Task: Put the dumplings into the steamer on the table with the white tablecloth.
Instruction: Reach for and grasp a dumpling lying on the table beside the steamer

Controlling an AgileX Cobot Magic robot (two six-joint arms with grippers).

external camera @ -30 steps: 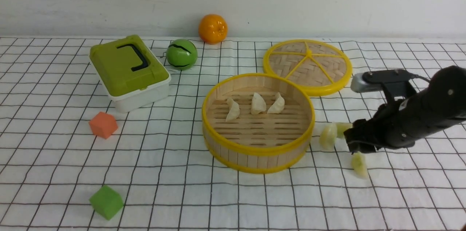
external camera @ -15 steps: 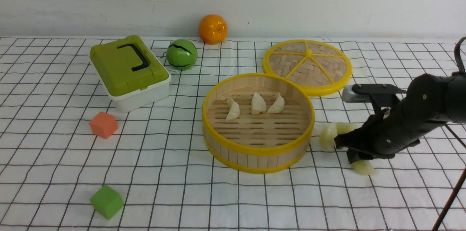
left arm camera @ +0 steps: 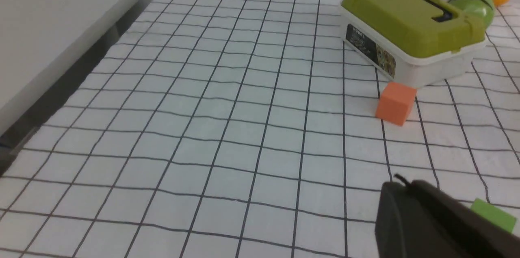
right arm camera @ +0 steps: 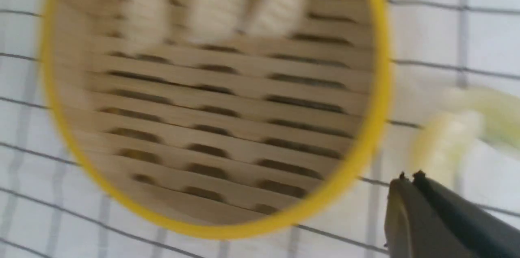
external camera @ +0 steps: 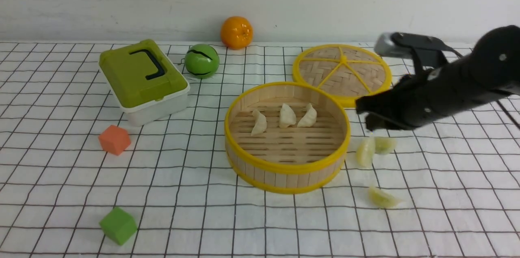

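Observation:
The bamboo steamer [external camera: 286, 166] stands mid-table on the white tablecloth [external camera: 195, 168] and holds three cream dumplings [external camera: 287, 115] in a row. Three yellowish-green dumplings lie on the cloth to its right: two touching [external camera: 365, 152], [external camera: 384, 144] and one nearer [external camera: 382, 198]. My right gripper [external camera: 362, 115] hovers shut and empty beside the steamer's right rim, above the pair. In the blurred right wrist view its tips [right arm camera: 409, 176] meet outside the yellow rim [right arm camera: 378, 87], close to a green dumpling [right arm camera: 447, 144]. My left gripper [left arm camera: 396, 183] is shut and empty over the cloth on the left.
The steamer's woven lid [external camera: 342, 73] lies flat behind it to the right. A green-lidded box [external camera: 143, 79], a green ball [external camera: 202, 61] and an orange [external camera: 236, 32] sit at the back left. An orange cube [external camera: 114, 139] and a green cube [external camera: 118, 225] lie front left.
My right gripper closed over the near green dumpling, then rose and moved left toward the steamer with nothing in it. That dumpling stayed on the cloth, shifted slightly left.

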